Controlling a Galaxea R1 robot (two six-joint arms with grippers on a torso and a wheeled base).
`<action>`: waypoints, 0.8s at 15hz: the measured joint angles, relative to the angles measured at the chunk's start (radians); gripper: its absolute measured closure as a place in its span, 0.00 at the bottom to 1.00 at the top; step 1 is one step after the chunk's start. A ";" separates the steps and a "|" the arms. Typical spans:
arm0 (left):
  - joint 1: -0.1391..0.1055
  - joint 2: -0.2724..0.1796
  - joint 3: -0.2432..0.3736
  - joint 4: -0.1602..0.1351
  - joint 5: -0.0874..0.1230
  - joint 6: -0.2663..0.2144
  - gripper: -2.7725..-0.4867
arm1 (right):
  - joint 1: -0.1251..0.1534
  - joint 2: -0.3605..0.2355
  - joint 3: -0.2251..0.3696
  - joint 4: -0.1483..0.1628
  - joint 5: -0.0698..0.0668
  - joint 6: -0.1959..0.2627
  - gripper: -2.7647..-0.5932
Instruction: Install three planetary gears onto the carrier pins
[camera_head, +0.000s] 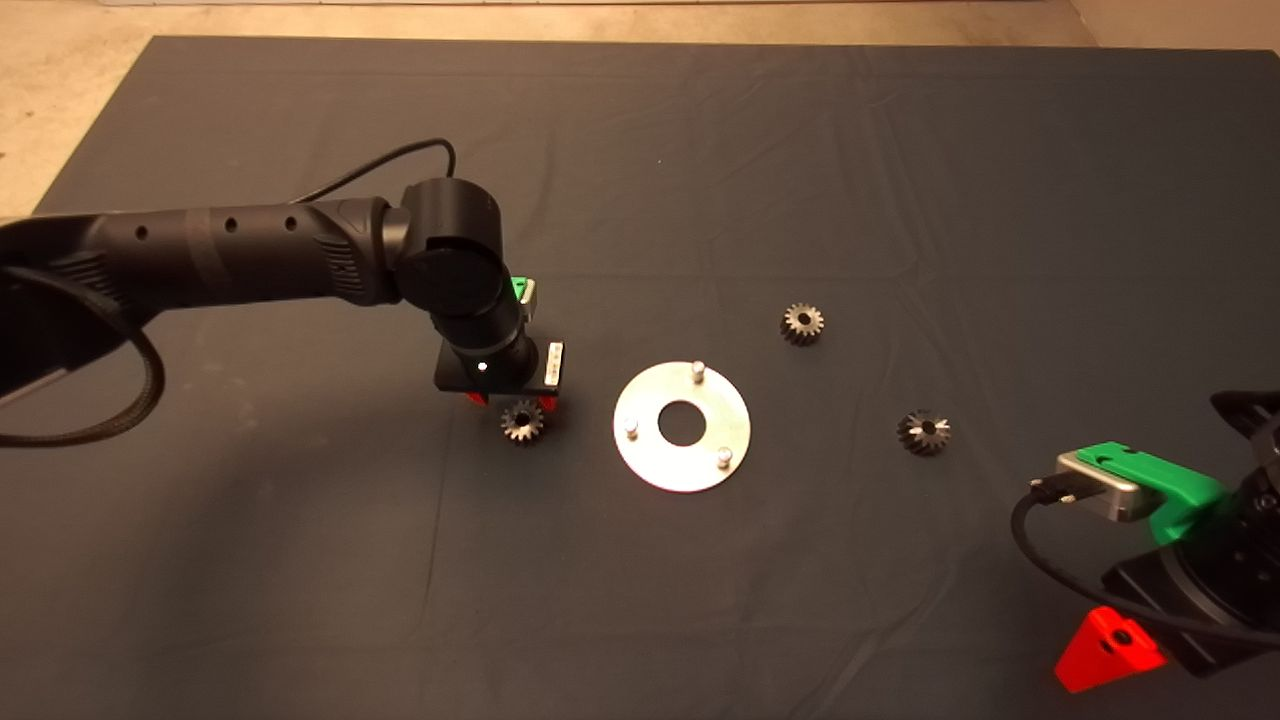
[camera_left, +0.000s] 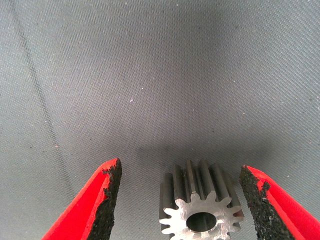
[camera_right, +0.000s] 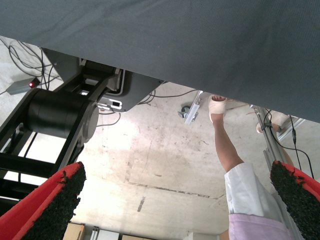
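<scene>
**benchwatcher:** Standing next to the rig right now. The left gripper (camera_head: 515, 402) is down over the mat (camera_head: 300, 560), straddling one of the planetary gears (camera_head: 522, 421). From the wrist cam that gear (camera_left: 200, 205) sits flat on the cloth between the two red fingers (camera_left: 102, 200), closer to one pad than the other, and there's still a visible gap on both sides. So the jaws are spread and nothing is grabbed.

**torque_tom:** Where's the carrier relative to that?

**benchwatcher:** The shiny disc (camera_head: 682, 426) is just to the right of that gear in the overhead view, roughly mid-mat. All three carrier pins (camera_head: 698, 369) stand upright around the big centre hole, and all three are bare.

**torque_tom:** And the other two gears?

**benchwatcher:** Both lie on the mat on the far side of the disc. One gear (camera_head: 802, 323) is up and to the right of it; the other gear (camera_head: 924, 432) is farther right, about level with the disc's centre. Neither touches the disc.

**torque_tom:** Right arm doing anything?

**benchwatcher:** Nope, the right gripper (camera_head: 1110, 648) sits at the lower right edge, off to the side. Its wrist cam shows the fingers (camera_right: 55, 200) wide apart with only the mat's edge, the concrete floor (camera_right: 160, 165), some cables and a person's leg (camera_right: 227, 150) between them.
</scene>
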 joint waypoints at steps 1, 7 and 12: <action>0.000 0.000 0.000 0.000 0.000 0.000 0.49 | 0.000 0.000 0.000 0.000 0.000 0.000 0.01; 0.000 0.000 0.000 -0.031 0.011 0.000 0.49 | 0.000 0.000 0.000 0.000 0.000 0.000 0.01; 0.004 0.000 0.000 -0.044 0.011 0.000 0.49 | 0.000 0.001 0.000 0.000 0.000 0.000 0.01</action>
